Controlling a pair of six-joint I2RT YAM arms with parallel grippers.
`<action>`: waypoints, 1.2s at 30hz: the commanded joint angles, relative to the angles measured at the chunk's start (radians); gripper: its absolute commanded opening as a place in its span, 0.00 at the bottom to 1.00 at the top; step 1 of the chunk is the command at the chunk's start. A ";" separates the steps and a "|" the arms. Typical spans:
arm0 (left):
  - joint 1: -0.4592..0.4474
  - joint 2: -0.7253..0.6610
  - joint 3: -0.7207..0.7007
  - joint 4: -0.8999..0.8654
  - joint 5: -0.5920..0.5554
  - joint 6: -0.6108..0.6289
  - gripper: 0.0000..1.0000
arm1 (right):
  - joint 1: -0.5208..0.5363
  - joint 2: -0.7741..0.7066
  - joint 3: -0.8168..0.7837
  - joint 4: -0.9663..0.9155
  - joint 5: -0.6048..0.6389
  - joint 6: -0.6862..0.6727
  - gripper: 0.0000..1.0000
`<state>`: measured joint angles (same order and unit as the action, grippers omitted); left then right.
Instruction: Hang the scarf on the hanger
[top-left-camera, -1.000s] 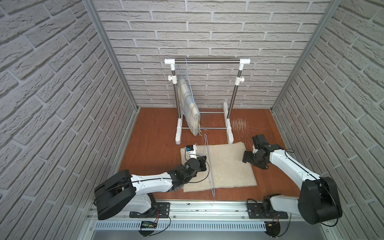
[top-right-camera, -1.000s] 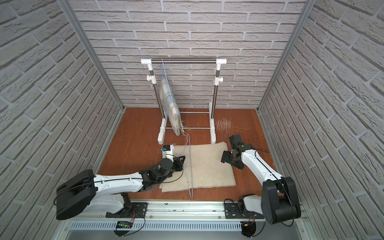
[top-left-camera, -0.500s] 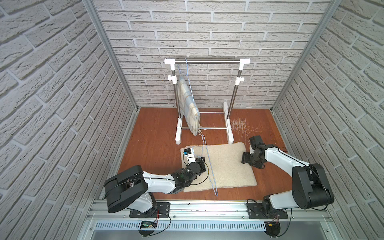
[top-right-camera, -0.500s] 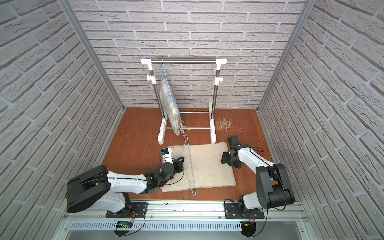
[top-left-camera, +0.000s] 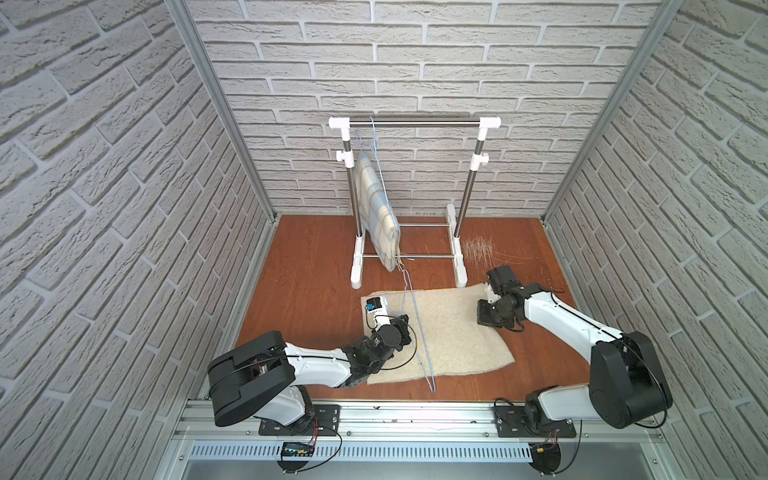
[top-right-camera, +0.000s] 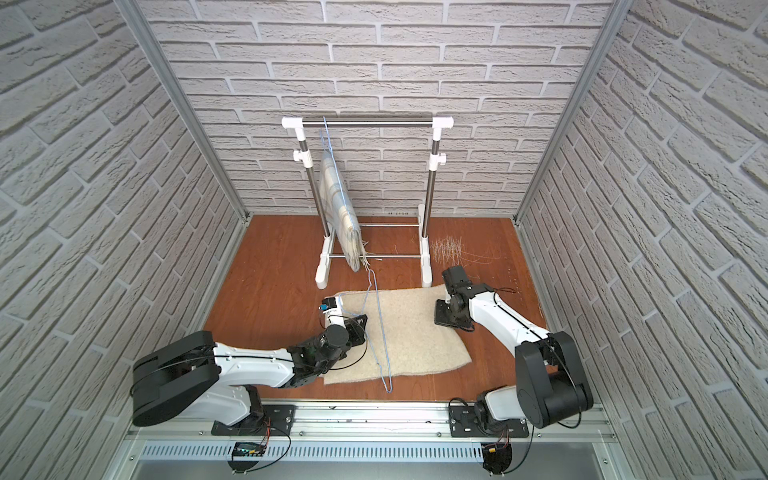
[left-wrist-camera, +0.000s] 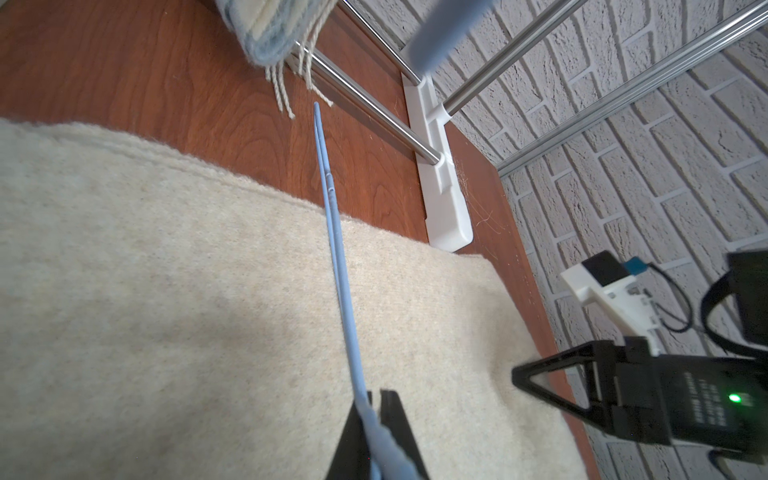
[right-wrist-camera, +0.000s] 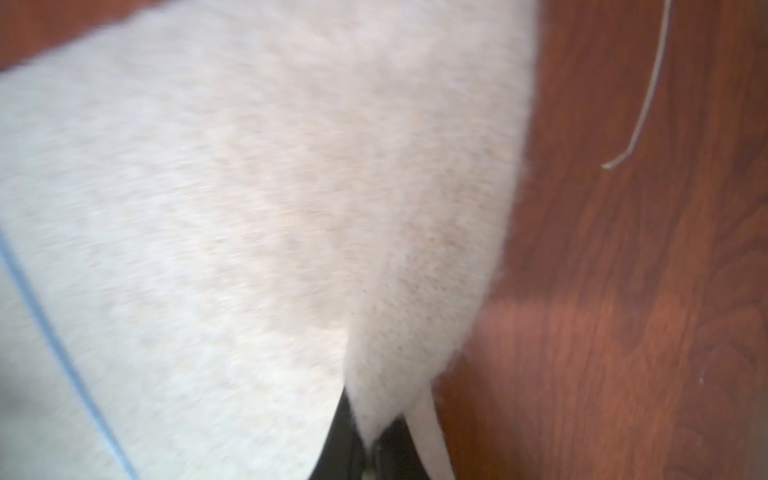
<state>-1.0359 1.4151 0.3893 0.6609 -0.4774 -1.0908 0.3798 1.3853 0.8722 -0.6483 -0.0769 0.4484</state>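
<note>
Scarf flat on counter; both hands closed.
Top views: left hand holds hanger across scarf's left part; right hand at its right edge. Left wrist: fingers clamp hanger. Right wrist, blurred: scarf edge pinched, drawn up into a fold.

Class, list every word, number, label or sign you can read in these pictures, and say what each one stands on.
No text is readable.
Small black box on the front frame: greenish marks, too small to read.
Blue patch on the left arm's white wrist module: too small to read.
</note>
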 joint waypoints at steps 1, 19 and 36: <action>-0.006 0.020 0.002 -0.110 0.013 0.030 0.00 | 0.151 -0.020 0.103 -0.056 -0.016 0.051 0.03; -0.009 -0.020 0.049 -0.198 0.014 0.057 0.00 | 0.412 0.396 0.233 0.464 -0.295 0.246 0.25; -0.007 -0.033 0.099 -0.234 0.019 0.076 0.00 | 0.437 0.023 0.173 0.016 -0.064 -0.001 0.27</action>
<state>-1.0401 1.3788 0.4721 0.5007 -0.4725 -1.0458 0.7670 1.4151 1.0599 -0.5812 -0.1921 0.5167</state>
